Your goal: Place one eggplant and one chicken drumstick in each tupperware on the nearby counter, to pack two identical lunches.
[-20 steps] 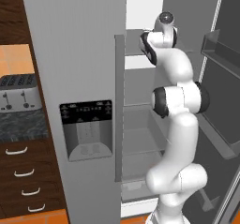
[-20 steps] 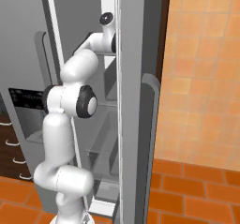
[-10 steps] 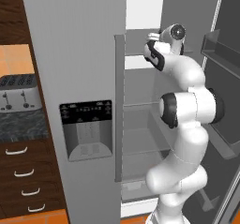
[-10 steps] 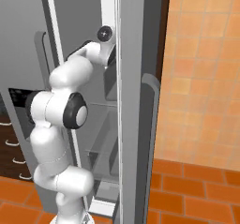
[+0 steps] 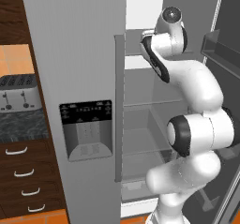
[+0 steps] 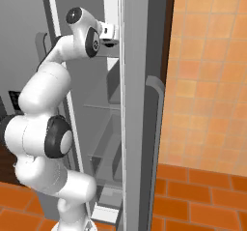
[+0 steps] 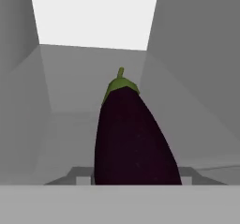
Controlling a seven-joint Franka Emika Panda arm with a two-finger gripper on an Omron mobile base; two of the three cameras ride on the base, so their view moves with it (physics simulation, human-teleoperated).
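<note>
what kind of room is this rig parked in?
A kitchen, most likely. The arm reaches into an open grey fridge with a dispenser panel on its shut door; a silver toaster sits on a dark counter over drawers, and the hand view shows an eggplant.

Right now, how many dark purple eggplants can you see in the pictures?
1. The glossy dark purple eggplant with a green stem cap is held between the gripper's fingers, straight ahead in the hand view. Others may be hidden elsewhere.

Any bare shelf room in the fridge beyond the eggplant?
Hand view: bare grey shelf on both sides of the eggplant, out to the fridge walls, and behind its stem to the back wall.
</note>
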